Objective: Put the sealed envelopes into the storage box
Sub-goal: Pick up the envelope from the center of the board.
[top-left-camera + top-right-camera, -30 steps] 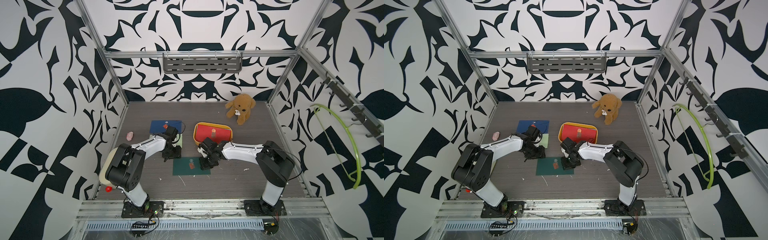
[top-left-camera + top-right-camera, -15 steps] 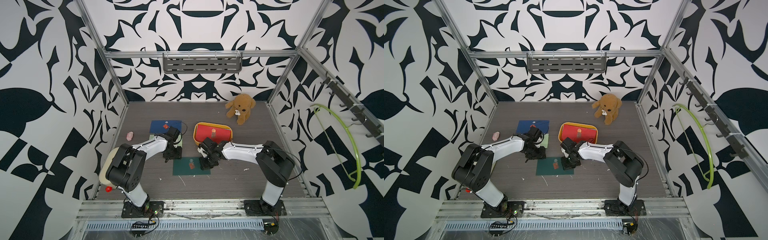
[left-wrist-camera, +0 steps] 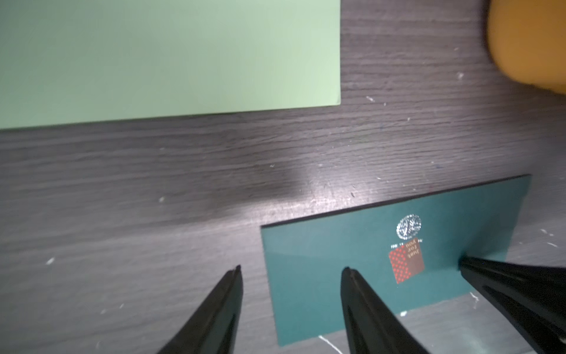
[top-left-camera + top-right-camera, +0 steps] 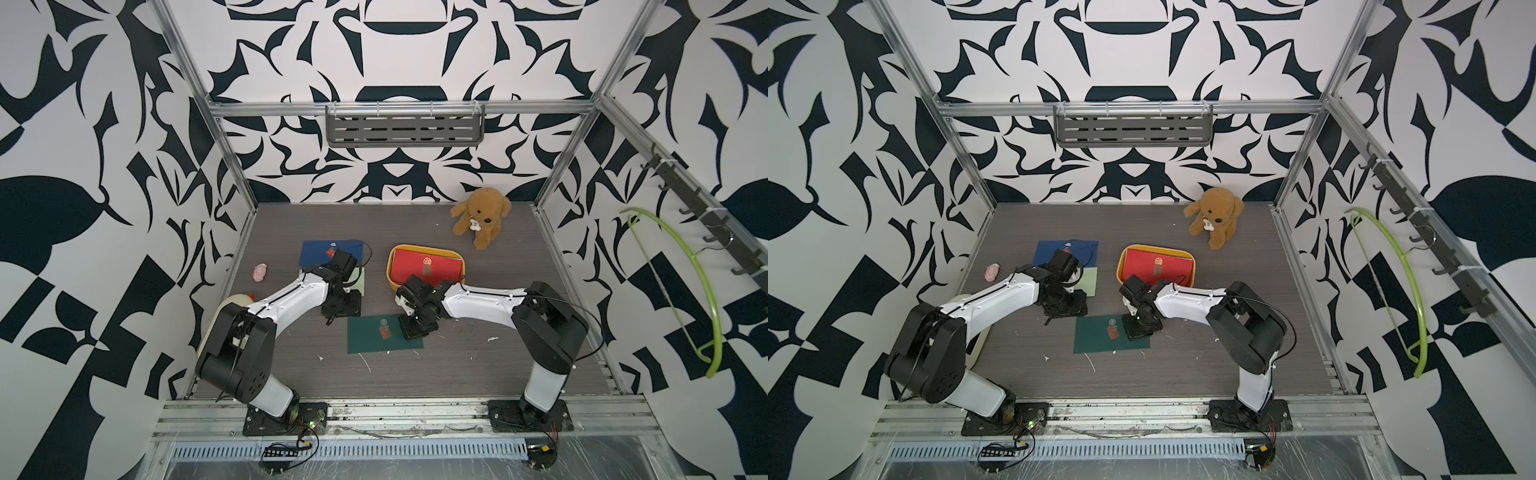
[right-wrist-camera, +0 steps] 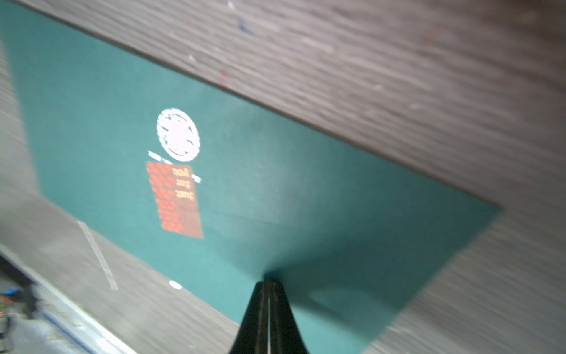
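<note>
My right gripper, pressed together, touches the dark green envelope beneath it; my left gripper hangs spread alongside.

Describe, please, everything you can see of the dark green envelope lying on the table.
The dark green envelope is a flat paper rectangle lying on the grey wood-grain table, nearer the robot than the yellow box. A white round mark and a red sticker sit near its middle. The right hand, closed, touches it near one short edge.

black-and-white patterned walls, dark wood-grain floor, grey metal shelf
</note>
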